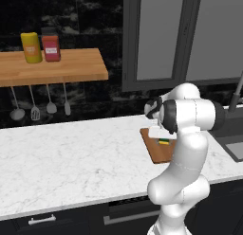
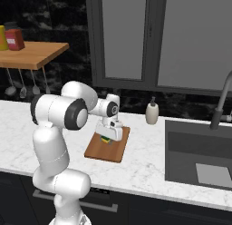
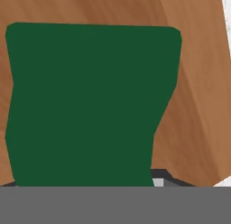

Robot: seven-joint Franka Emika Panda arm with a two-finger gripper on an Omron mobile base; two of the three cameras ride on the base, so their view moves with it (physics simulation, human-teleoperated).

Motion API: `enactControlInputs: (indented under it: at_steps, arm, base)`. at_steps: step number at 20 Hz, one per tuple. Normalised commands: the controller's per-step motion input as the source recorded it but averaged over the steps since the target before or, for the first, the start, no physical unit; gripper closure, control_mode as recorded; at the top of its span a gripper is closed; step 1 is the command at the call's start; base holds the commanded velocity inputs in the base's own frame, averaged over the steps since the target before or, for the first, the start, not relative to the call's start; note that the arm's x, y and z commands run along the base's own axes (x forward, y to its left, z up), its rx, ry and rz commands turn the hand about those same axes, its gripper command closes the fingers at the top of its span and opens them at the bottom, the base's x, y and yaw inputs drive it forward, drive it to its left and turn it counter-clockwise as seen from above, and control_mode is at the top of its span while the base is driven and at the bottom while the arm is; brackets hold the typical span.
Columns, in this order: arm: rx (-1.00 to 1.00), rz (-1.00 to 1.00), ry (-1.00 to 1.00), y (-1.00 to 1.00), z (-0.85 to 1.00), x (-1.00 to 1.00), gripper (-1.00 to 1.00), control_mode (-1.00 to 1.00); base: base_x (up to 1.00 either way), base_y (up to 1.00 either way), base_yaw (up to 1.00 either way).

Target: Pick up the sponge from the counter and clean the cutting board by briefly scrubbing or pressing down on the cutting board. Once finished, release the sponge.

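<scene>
The reddish-brown cutting board (image 1: pixel 158 154) (image 2: pixel 107 152) lies on the white marble counter (image 1: pixel 71 158) (image 2: pixel 149 163), just left of the sink. The sponge (image 1: pixel 164 142) (image 2: pixel 106 139), dark green over yellow, rests on the board's far half. My gripper (image 1: pixel 162 139) (image 2: pixel 108 136) points straight down onto it and is shut on the sponge. In the hand view the sponge's green top (image 3: pixel 90 101) spreads over most of the frame, with the board's wood grain (image 3: pixel 198 83) around it. My fingertips are hidden behind the sponge there.
A sink (image 2: pixel 199 156) with a faucet (image 2: pixel 221 104) sits to the right of the board, and a soap dispenser (image 2: pixel 152 112) stands behind it. A wooden wall shelf (image 1: pixel 52 67) holds a yellow and a red container, with utensils (image 1: pixel 34 108) hanging below it.
</scene>
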Motion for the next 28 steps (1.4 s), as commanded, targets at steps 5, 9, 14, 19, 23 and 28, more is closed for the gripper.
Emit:
enactControlInputs:
  at_steps: [5,9,14,19,23,28]
  arm:
    - [0.0,0.0,0.0,-0.03,-0.02,0.33,1.0,-1.0]
    - [0.0,0.0,0.0,-0.12,-0.2,-0.08,1.0,-1.0]
    - [0.0,0.0,0.07,-0.16,-0.34,-0.61,1.0,-1.0]
    - [0.0,0.0,0.08,-0.19,-0.32,-0.98,1.0,-1.0]
    - [0.0,0.0,0.07,-0.21,-0.29,-1.0,1.0,-1.0]
    - [0.0,0.0,0.06,-0.18,-0.26,-1.0,1.0,-1.0]
  base:
    - [0.0,0.0,0.0]
    - [0.0,0.0,0.0]
    - [0.0,0.0,0.0]
    - [0.0,0.0,0.0]
    - [0.0,0.0,0.0]
    - [0.0,0.0,0.0]
